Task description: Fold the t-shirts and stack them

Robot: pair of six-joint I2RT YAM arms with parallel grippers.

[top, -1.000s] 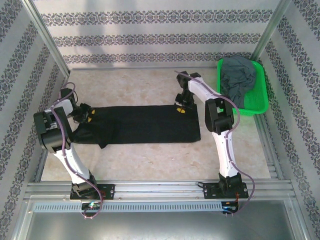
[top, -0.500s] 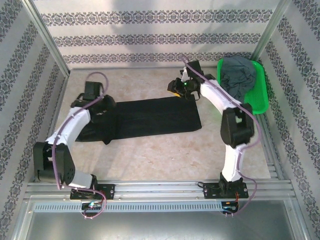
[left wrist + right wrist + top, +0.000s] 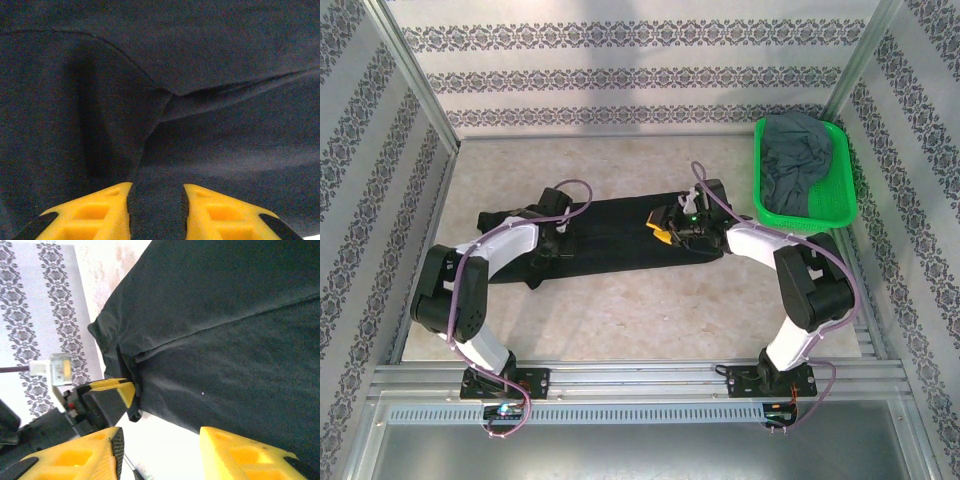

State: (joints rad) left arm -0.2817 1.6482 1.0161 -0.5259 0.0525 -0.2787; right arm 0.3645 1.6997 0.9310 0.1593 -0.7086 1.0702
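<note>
Left fingers [image 3: 85, 217]: part open, just above the black t-shirt [image 3: 620, 240], which lies mid-way on the desk [image 3: 620, 310].
Right fingers [image 3: 245, 457]: released, over its edge.
Advice: pinch both layers, lift evenly, keep edges aligned.
Grey t-shirt [image 3: 798, 160]: bunched in the far basket [image 3: 825, 215].

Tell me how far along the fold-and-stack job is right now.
Done: the black t-shirt lies on the table as a long folded band. In hand: nothing; the left gripper is part open over its cloth; the right gripper is open over it. Left: finishing that fold, then the grey t-shirt, crumpled in the green basket, and stacking.
</note>
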